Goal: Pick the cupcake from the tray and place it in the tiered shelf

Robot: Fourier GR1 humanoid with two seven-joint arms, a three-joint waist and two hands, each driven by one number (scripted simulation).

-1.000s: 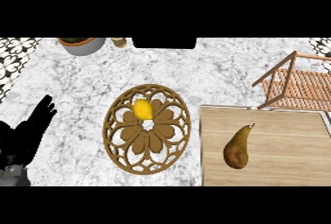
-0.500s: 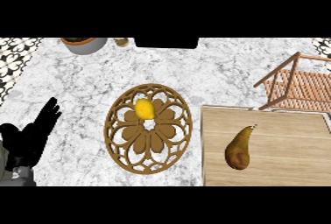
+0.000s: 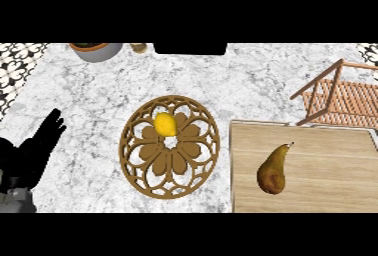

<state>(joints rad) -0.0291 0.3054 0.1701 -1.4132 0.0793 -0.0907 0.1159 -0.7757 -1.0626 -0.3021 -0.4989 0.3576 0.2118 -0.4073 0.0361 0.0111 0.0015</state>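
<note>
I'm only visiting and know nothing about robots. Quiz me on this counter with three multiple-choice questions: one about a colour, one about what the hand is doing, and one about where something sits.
1. What colour is the fruit on the round tray?
A yellow
B red
C blue

2. How is the left hand?
A curled round the fruit
B pressing on the tray
C open, holding nothing

3. Where does the pear lie?
A on the tray
B on the wooden board
C in the left hand

Answers:
1 A: the fruit near the tray's middle is plainly yellow.
2 C: the fingers are straight at the view's left edge, apart from the tray.
3 B: the pear lies on the board, to the right of the tray.
</note>
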